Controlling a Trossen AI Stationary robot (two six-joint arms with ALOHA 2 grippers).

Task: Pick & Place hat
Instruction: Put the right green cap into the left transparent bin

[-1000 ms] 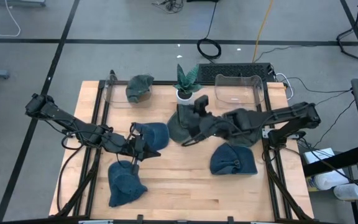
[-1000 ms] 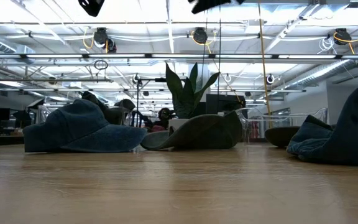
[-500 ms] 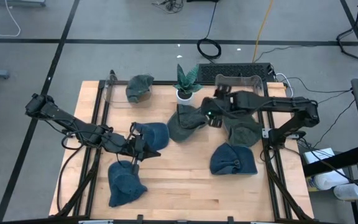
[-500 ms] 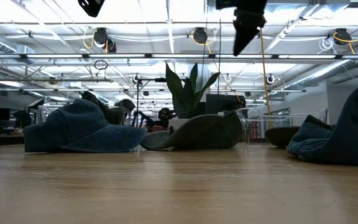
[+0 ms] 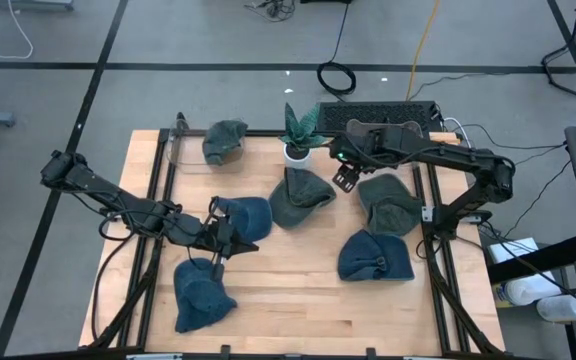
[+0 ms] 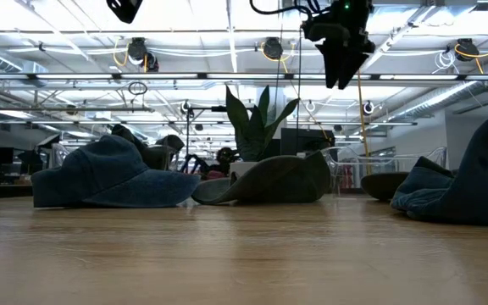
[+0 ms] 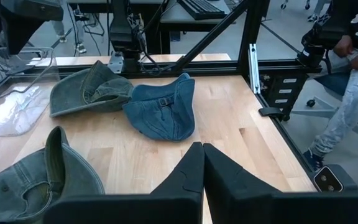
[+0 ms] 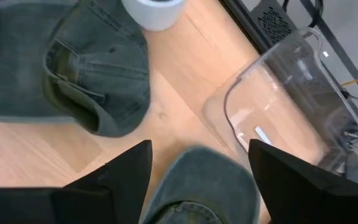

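Observation:
Several denim hats lie on the wooden table. A dark green hat (image 5: 301,197) (image 8: 98,81) (image 6: 269,180) rests flat at the centre, next to a blue hat (image 5: 248,215) (image 6: 108,174). Another green hat (image 5: 388,205) (image 8: 204,186) lies to the right, and a blue hat (image 5: 375,258) (image 7: 163,112) lies nearer. My right gripper (image 5: 346,172) (image 6: 341,63) (image 8: 197,180) is open and hangs in the air between the two green hats, touching nothing. My left gripper (image 5: 232,235) (image 7: 199,168) is shut and waits beside the centre blue hat.
A clear bin (image 5: 386,143) (image 8: 278,106) stands at the far right, and another (image 5: 190,150) at the far left holds a green hat (image 5: 225,140). A potted plant (image 5: 300,135) (image 6: 257,119) stands between them. One more blue hat (image 5: 203,295) lies near left. A person (image 7: 353,74) sits beyond the table's right edge.
My right gripper has swung from above the centre green hat toward the table's far right, ending near the right clear bin. The hats have stayed where they were.

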